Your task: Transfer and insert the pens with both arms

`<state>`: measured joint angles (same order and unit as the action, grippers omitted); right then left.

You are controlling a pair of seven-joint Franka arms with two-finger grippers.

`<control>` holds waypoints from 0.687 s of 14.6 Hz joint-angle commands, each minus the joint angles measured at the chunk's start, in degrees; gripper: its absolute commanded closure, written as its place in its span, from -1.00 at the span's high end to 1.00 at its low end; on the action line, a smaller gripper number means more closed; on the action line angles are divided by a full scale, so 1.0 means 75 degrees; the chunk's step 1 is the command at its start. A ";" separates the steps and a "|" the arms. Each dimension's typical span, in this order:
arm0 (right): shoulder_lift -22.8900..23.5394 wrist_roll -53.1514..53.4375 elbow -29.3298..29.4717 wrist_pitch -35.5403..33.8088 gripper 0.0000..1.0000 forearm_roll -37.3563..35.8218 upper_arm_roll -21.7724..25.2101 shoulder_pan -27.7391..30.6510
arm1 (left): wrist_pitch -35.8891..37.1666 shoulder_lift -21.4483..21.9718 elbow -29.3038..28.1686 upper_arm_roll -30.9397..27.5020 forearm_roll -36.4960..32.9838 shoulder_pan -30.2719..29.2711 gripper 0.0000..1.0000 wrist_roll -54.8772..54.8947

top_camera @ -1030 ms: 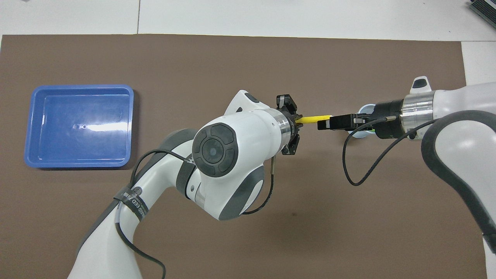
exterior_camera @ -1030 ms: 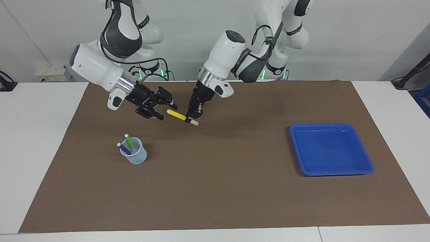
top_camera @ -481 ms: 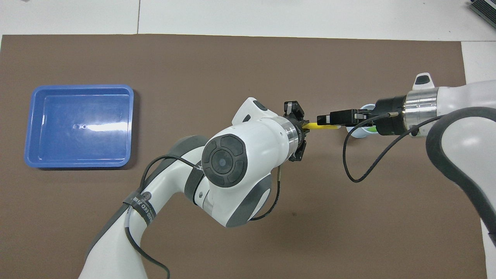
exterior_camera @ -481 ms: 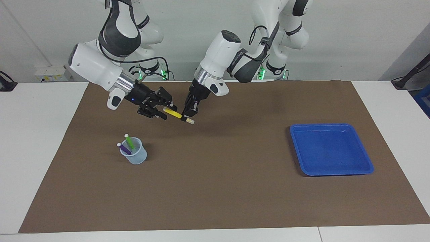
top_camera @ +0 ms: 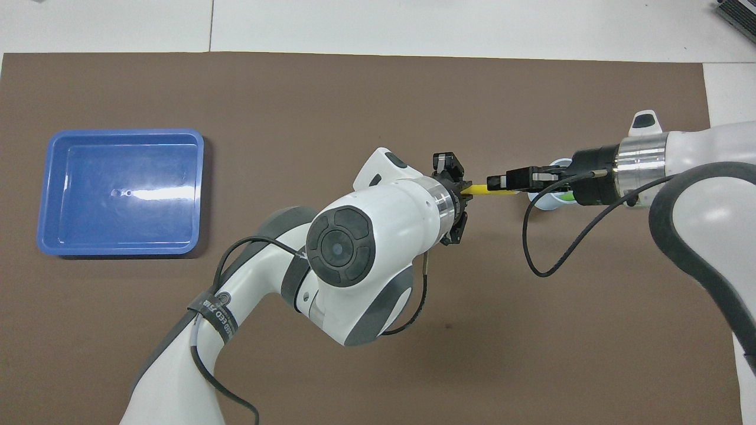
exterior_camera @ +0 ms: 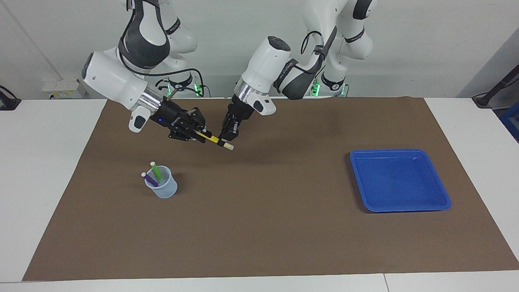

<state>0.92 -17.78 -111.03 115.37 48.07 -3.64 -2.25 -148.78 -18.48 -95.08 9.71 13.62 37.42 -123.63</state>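
Observation:
The yellow pen (exterior_camera: 213, 140) hangs in the air over the brown mat, tilted, whitish end lowest. My left gripper (exterior_camera: 227, 139) is shut on it near that whitish end. My right gripper (exterior_camera: 201, 135) is closing on the pen's other end. In the overhead view only a short yellow stretch (top_camera: 478, 189) shows between the left gripper (top_camera: 458, 195), mostly hidden under its arm, and the right gripper (top_camera: 495, 182). The green pen (exterior_camera: 155, 170) and the purple pen (exterior_camera: 150, 179) stand in a light blue cup (exterior_camera: 164, 190).
The cup stands toward the right arm's end of the mat; in the overhead view (top_camera: 554, 203) it lies partly under the right wrist. An empty blue tray (exterior_camera: 405, 209) sits toward the left arm's end, also in the overhead view (top_camera: 118, 133).
The left gripper carried the yellow pen toward the right gripper. The right gripper's fingers, open a second ago, are closing around the pen's free end.

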 commanded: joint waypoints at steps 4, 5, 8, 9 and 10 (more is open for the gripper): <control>0.0100 -0.0009 0.0108 0.0098 -1.00 0.0153 -0.0054 0.0019 | -0.0213 0.0085 -0.0214 -0.0122 0.0176 0.0109 -1.00 -0.0028; 0.0100 -0.0009 0.0108 0.0098 -1.00 0.0141 -0.0054 0.0019 | -0.0225 0.0085 -0.0214 -0.0122 0.0176 0.0109 -1.00 -0.0028; 0.0111 0.0026 0.0178 0.0098 -1.00 0.0094 -0.0054 0.0019 | -0.0225 0.0085 -0.0202 -0.0122 0.0176 0.0109 -1.00 -0.0028; 0.0111 0.0026 0.0236 0.0086 -1.00 0.0048 -0.0054 0.0019 | -0.0225 0.0085 -0.0202 -0.0122 0.0164 0.0097 -1.00 -0.0016; 0.0123 0.0038 0.0283 0.0075 -1.00 0.0024 -0.0042 0.0019 | -0.0236 0.0085 -0.0202 -0.0122 0.0164 0.0085 -0.65 0.0053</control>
<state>1.12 -17.78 -110.57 115.46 48.22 -3.69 -2.34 -149.49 -18.50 -95.28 9.62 14.09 37.42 -123.65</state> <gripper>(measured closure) 0.811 0.833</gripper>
